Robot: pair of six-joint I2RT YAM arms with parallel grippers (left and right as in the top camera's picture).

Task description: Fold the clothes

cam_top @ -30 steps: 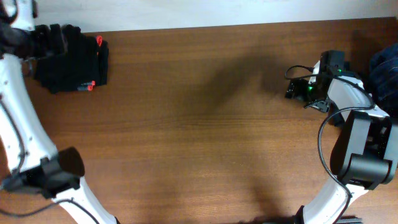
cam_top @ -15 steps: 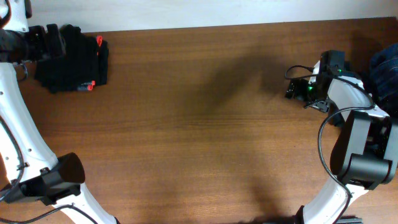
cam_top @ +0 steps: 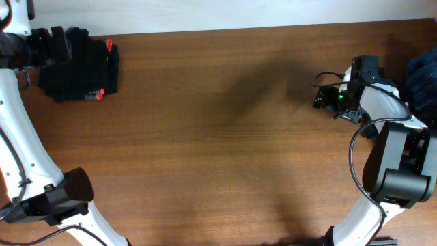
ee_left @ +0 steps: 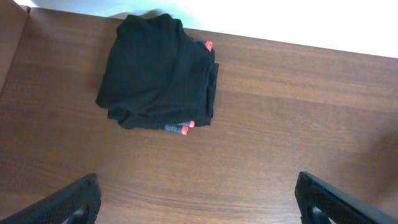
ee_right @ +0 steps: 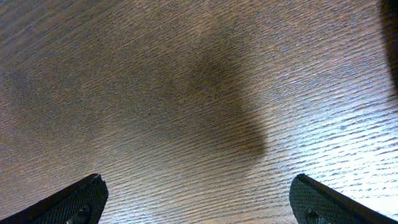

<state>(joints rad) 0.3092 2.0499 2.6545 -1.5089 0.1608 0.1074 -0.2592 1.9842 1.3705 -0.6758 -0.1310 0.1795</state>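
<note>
My left gripper (ee_left: pixel 198 202) hangs wide and empty just short of the folded black stack (ee_left: pixel 158 71), while the unfolded dark blue heap (cam_top: pixel 425 78) lies clear across the table (cam_top: pixel 205 137) from that stack, near my equally spread, empty right gripper (ee_right: pixel 198 202), which I judge the nearer hand.

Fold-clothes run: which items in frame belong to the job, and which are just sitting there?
Job:
- folded black stack with red tags, far left corner
- dark blue fabric, right edge, partly out of frame
- left end effector and right end effector, both open, holding nothing

Just there:
- wooden table
- black cable on the right arm
</note>
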